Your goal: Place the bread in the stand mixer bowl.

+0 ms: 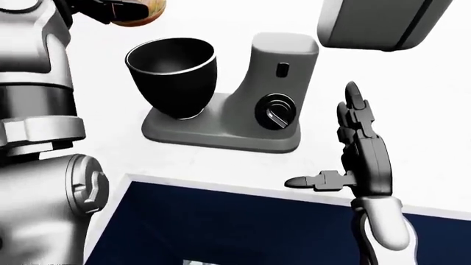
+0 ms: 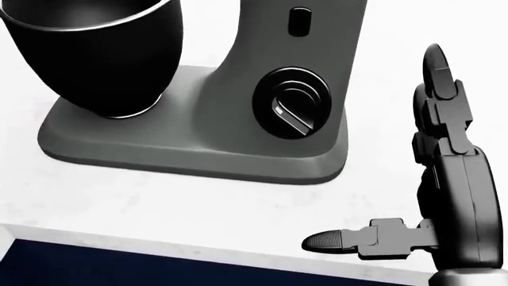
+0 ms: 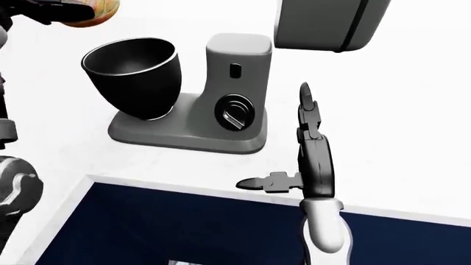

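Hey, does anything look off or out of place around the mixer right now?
Nothing spilled or damaged. The mixer stands upright with its head tilted up, and the bowl sits on the base, empty. The bread is up at the top left, in the left hand. The right hand hangs open beside the mixer.

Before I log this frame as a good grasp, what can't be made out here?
- Bread: left-eye view, cut by the top edge and covered by dark fingers, so shape and grip are unclear.
- Left hand: mostly past the top edge in both eye views; closure unreadable.
- Mixer head: cropped at the top edge.
- Bowl: head view cuts off the rim, hiding its inside.
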